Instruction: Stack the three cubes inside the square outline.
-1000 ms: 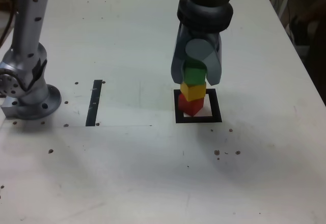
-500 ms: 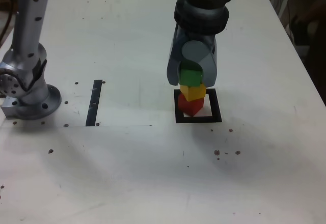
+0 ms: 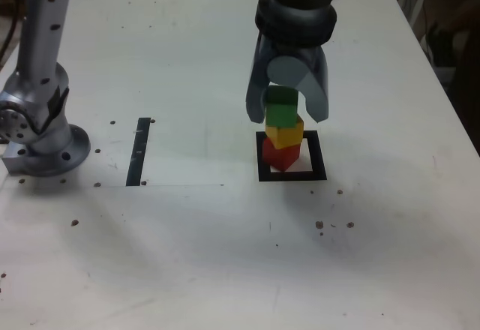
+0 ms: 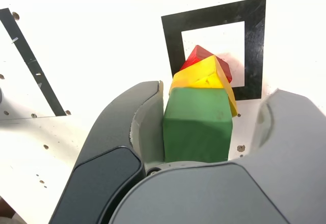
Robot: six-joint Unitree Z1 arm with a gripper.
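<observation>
Your gripper [image 3: 288,112] hangs over the stack with its jaws parted: in the wrist view one jaw lies against the green cube [image 4: 197,124] and the other stands clear, so nothing is clamped. The green cube sits on the yellow cube [image 3: 285,133], which sits on the red cube [image 3: 281,155], each slightly askew. The stack stands inside the square outline [image 3: 316,172], just right of the exterior view's centre, on the white table [image 3: 225,255]. A narrow black strip [image 3: 139,151] lies well apart.

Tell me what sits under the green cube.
Directly under the green cube is the yellow cube, and below that the red cube, standing in the square outline. The faces where the cubes meet are covered.
</observation>
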